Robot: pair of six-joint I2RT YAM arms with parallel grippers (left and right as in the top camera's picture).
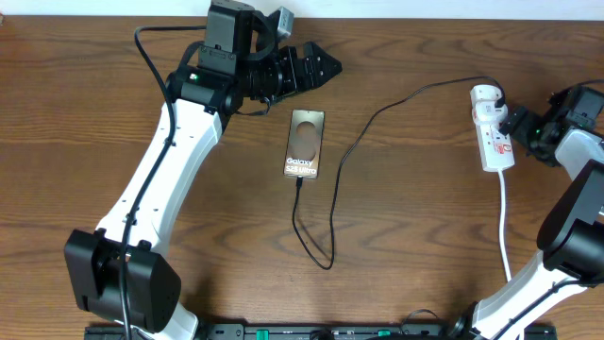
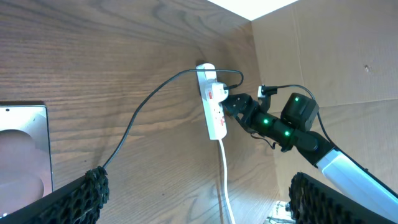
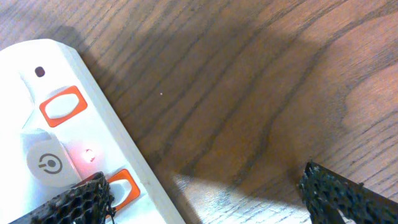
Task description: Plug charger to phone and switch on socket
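Socket (image 3: 56, 118) by one finger of R gripper (image 3: 214, 199), fingers spread; L gripper (image 1: 319, 66) spread too, near phone (image 1: 306, 144).

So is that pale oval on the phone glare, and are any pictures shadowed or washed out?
Overhead: the oval on the phone is part of the design on its face. Right wrist: a broad dark shadow crosses the wooden table beside the socket, where a small red light glows. Left wrist: the top edge is washed out white.

1. Your left arm (image 1: 160, 161) stretches forward; its left end effector (image 1: 324, 64) points right, jaws spread wide.
2. Your right arm (image 1: 576, 208) is bent; its right end effector (image 1: 514, 127) points left, jaws wide apart.
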